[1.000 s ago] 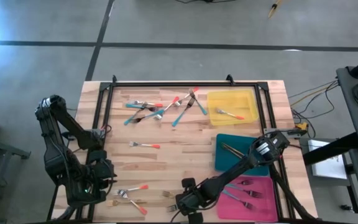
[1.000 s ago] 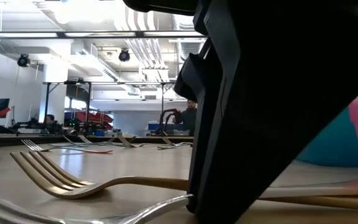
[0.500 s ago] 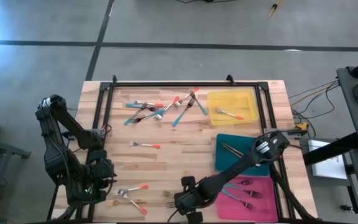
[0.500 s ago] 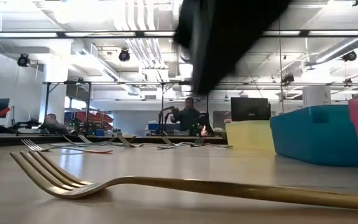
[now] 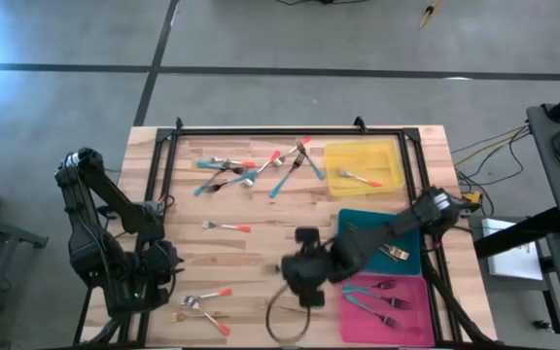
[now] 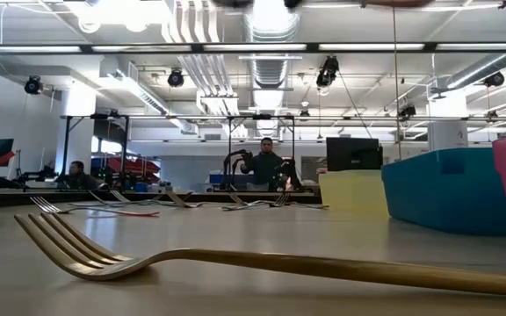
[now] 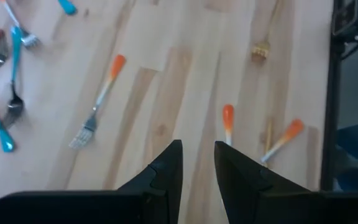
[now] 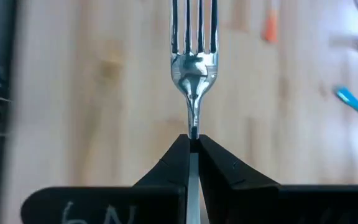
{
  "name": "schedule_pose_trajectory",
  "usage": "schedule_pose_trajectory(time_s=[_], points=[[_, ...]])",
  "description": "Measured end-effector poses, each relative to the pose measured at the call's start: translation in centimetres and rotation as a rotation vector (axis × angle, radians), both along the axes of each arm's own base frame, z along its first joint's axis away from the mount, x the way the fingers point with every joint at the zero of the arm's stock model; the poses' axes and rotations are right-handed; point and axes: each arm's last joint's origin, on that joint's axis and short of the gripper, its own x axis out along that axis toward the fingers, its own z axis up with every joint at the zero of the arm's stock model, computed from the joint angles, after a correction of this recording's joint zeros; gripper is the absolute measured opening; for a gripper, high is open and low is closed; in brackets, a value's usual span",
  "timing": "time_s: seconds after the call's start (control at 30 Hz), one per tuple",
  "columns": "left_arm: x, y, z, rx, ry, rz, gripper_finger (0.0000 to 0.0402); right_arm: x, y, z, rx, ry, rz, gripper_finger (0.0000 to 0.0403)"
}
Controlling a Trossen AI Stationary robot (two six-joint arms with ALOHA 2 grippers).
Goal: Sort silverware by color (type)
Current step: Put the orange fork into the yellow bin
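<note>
Fork point(image 8: 194, 59) handle hidden between fingers point(image 8: 173, 163).

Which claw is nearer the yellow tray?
Right. The right claw, shut on a silver fork, is mid-table below the yellow tray. The left claw sits near the table's left edge, farther away.

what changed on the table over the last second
The right gripper closed on a silver fork at the table's near edge and lifted it, swinging toward the middle of the table; the low view, blocked by the arm before, is now open. The left gripper stayed parked at the near left, and the gold fork and trays did not move.
</note>
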Motion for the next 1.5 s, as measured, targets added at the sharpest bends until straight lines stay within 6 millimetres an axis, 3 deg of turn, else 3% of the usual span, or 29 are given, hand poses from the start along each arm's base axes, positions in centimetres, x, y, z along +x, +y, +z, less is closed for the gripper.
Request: schedule_pose_trajectory(time_s=[0.1, 0.27, 0.47, 0.6, 0.7, 0.87, 1.03, 1.2, 1.33, 1.5], points=[[0.0, 0.4, 0.1, 0.011, -0.014, 0.018, 0.0076, -0.7, -3.6, 0.3, -0.037, 0.032, -0.026, 0.0012], [-0.2, 1.4, 0.3, 0.046, -0.001, 0.083, 0.0076, -2.9, -11.5, 0.6, -0.077, 0.082, -0.095, 0.0013], [-0.3, 2.9, 0.6, 0.072, -0.024, 0.218, 0.0076, -7.7, -21.3, -1.0, -0.02, 0.152, -0.267, 0.0013], [0.5, 4.5, 1.0, 0.086, -0.105, 0.3, 0.0076, -10.9, -26.1, -3.2, -0.027, 0.2, -0.355, 0.0013], [1.3, 6.3, 1.2, 0.085, -0.125, 0.403, 0.0076, -12.9, -28.6, -4.6, -0.025, 0.224, -0.412, 0.0013], [2.4, 9.4, 1.1, 0.098, -0.122, 0.575, 0.0076, -15.0, -30.6, -7.1, 0.023, 0.295, -0.485, 0.0013], [3.2, 10.8, 1.0, 0.098, -0.082, 0.616, 0.0076, -15.9, -30.9, -8.5, 0.016, 0.332, -0.44, 0.0043], [3.7, 10.4, 0.5, 0.026, 0.013, 0.562, 0.0076, -16.0, -30.9, -8.9, 0.002, 0.337, -0.394, 0.0086], [4.6, 9.4, -1.1, -0.063, 0.109, 0.504, 0.0076, -15.8, -31.0, -8.5, 0.004, 0.32, -0.442, 0.0103], [6.4, 7.8, -4.4, -0.091, 0.196, 0.214, 0.0076, -15.5, -31.1, -7.7, 0.043, 0.277, -0.546, 0.0104]])
